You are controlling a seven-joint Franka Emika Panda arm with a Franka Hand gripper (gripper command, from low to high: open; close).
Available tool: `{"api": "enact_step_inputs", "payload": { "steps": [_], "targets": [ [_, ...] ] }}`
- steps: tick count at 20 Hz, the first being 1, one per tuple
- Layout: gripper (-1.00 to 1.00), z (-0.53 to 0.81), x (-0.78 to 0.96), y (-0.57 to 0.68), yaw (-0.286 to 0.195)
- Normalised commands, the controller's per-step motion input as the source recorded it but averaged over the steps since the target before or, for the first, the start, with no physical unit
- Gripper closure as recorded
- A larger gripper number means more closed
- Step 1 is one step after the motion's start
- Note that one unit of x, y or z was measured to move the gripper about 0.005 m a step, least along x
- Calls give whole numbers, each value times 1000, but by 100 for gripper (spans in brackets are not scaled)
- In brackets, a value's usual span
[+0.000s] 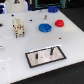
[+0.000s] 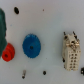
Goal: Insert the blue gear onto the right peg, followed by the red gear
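Though toothed, flat blue gear (image 1: 44, 27), puck-like red gear (image 1: 60, 23).

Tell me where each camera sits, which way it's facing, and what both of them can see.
Exterior view: off the arm, angled down across the white table; blue gear, red gear, plate with pegs. No arm or claw identifiable.
Wrist view: on the wrist, looking down at the table; a green claw finger visible at the left edge.
Shared: blue gear, red gear, pale block.
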Motion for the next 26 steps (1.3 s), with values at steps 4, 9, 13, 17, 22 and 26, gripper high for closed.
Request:
{"api": "enact_step_inputs", "payload": {
  "steps": [4,9,13,17,22,26],
  "targets": [
    [-100,-113,-623,405,0],
    [-100,-204,-590,434,0],
    [-100,-361,-591,410,0],
    [-100,-430,-522,347,0],
    [-100,-512,-413,269,0],
    [-100,-560,-350,209,0]
  ]
}}
